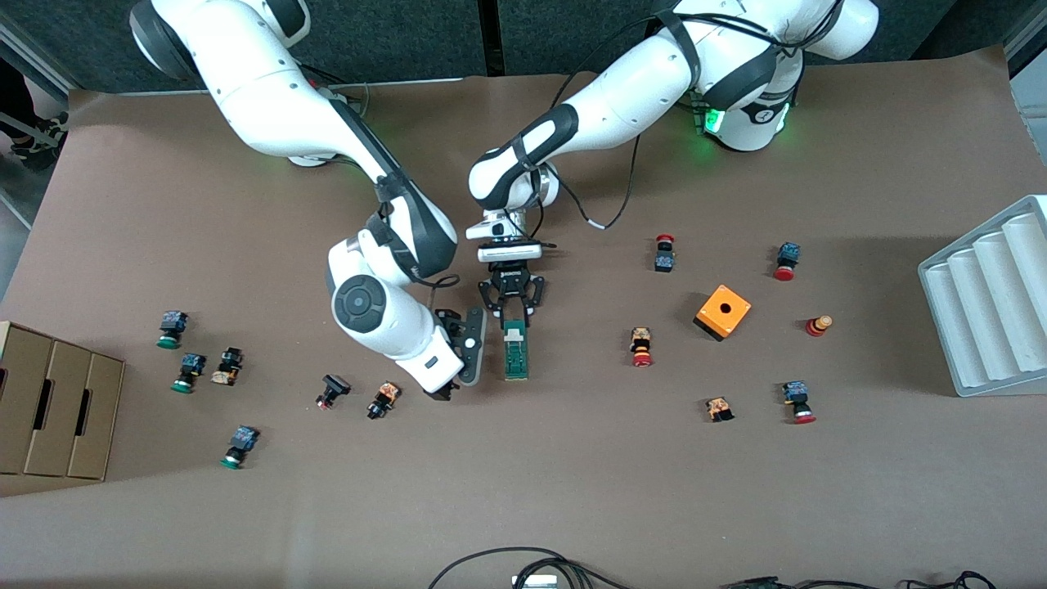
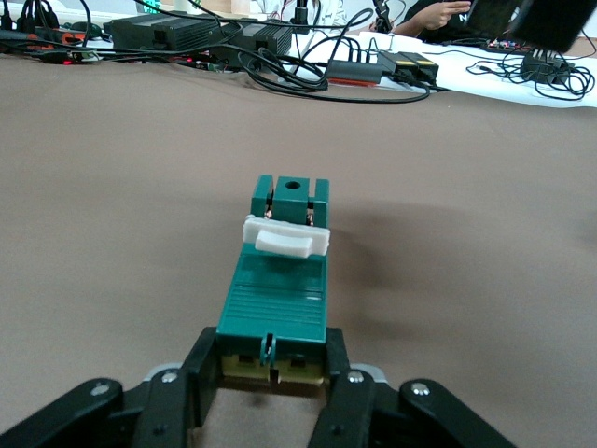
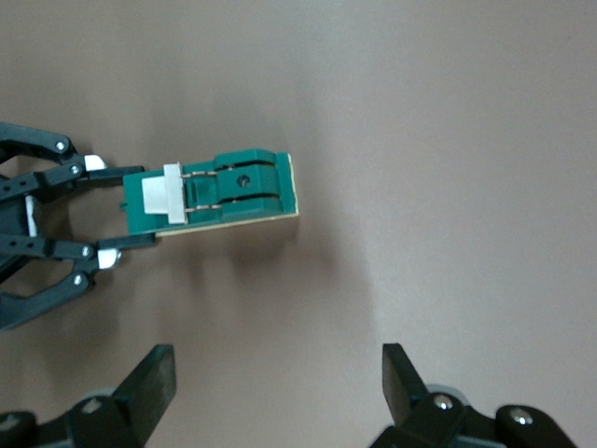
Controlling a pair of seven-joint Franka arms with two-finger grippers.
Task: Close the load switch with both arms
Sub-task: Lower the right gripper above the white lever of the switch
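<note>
Load switch (image 1: 516,352) between left tool (image 1: 513,314) fingers (tabletop)

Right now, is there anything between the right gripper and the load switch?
No. In the right wrist view only bare brown table shows between the open right gripper and the load switch, which the left gripper holds.

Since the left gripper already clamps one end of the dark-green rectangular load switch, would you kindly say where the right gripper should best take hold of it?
Probably the free end. The left gripper is shut on one short end of the dark-green load switch, which lies flat on the brown table. The open right gripper, beside it, could straddle the long flat sides near the notched end, clear of the white lever, coming from above.
</note>
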